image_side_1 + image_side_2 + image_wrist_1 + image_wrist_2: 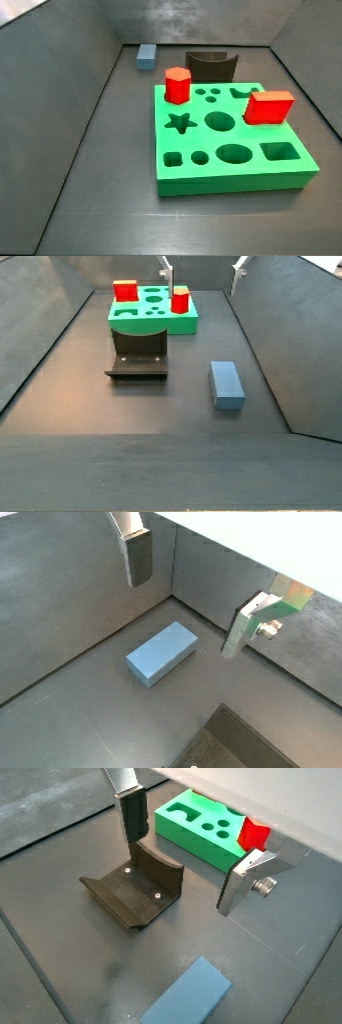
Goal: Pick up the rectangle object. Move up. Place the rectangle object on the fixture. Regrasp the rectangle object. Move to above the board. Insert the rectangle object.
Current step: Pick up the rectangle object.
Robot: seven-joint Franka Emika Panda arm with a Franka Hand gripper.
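Gaping wide with nothing between its fingers point(139, 557), the gripper point(187, 863) hangs above the floor, over the gap between the fixture point(135, 892) and the rectangle object, well clear of both. The rectangle object point(227, 384) lies flat on the floor just beside the fixture. Behind the fixture sits the board point(231, 140), carrying a red cube point(270, 107) and a red hexagonal prism point(177, 85).

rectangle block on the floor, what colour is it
Steel blue, plain and matte; the rectangle block shows best in a wrist view, below the open gripper.
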